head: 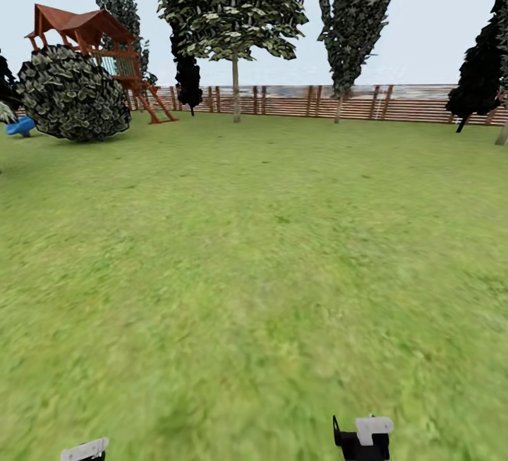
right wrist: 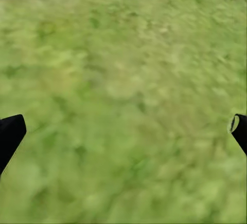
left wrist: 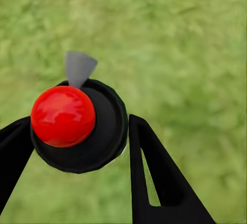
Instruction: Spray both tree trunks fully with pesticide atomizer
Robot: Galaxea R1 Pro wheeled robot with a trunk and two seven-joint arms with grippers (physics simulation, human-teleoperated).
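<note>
In the left wrist view the pesticide atomizer (left wrist: 64, 116) is seen from above: a glossy red knob on a round black cap with a small grey nozzle. My left gripper (left wrist: 77, 131) is shut on it, one black finger on each side, over grass. My right gripper (right wrist: 124, 126) is open above bare lawn, its fingers far apart. Both grippers peek in at the head view's lower edge, the left gripper (head: 85, 449) and the right gripper (head: 363, 436). Far ahead by the fence stand two leafy trees, one tree trunk (head: 236, 91) near centre and another tree trunk (head: 338, 105) to its right.
Green lawn (head: 254, 256) stretches ahead to a brown slat fence (head: 395, 103). At the far left are a red play tower (head: 92, 34), a round shrub (head: 70, 94) and a blue slide (head: 20, 125). Dark cypresses (head: 480, 73) stand at the right.
</note>
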